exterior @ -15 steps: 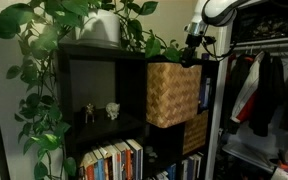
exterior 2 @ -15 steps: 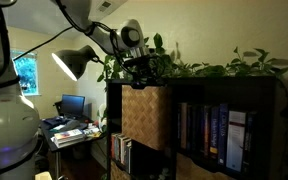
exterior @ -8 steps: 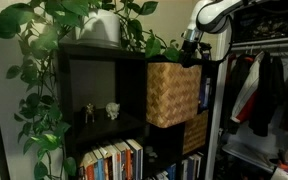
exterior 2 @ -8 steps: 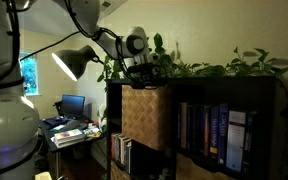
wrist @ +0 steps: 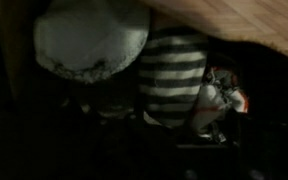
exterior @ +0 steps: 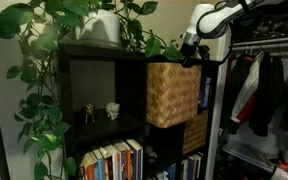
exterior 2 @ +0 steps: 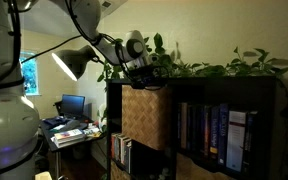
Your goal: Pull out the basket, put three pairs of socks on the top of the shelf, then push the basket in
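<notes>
Basket (exterior: pixel 174 92) jutting from shelf (exterior: pixel 99 90); striped socks (wrist: pixel 174 80) inside; hand (exterior: pixel 191 55) at rim, grip unclear

Gripper (exterior: pixel 191 48): jaws too small and dim in both exterior views; whether they stand apart or closed cannot be told.
Basket (exterior: pixel 174 93): inside hidden in both exterior views.
Wrist view: dark and blurred; striped bundle (wrist: pixel 174 75), pale round shape (wrist: pixel 89 40) and red-and-white patch (wrist: pixel 224 95) unclear.
Arm (exterior: pixel 224 12): cut off at the top edge.
Books (exterior: pixel 114 162): cut off at the bottom edge; titles unreadable.
Figurines (exterior: pixel 112 110): too small to identify.
Shelf (exterior: pixel 99 52): top largely hidden by leaves (exterior: pixel 44 20).
</notes>
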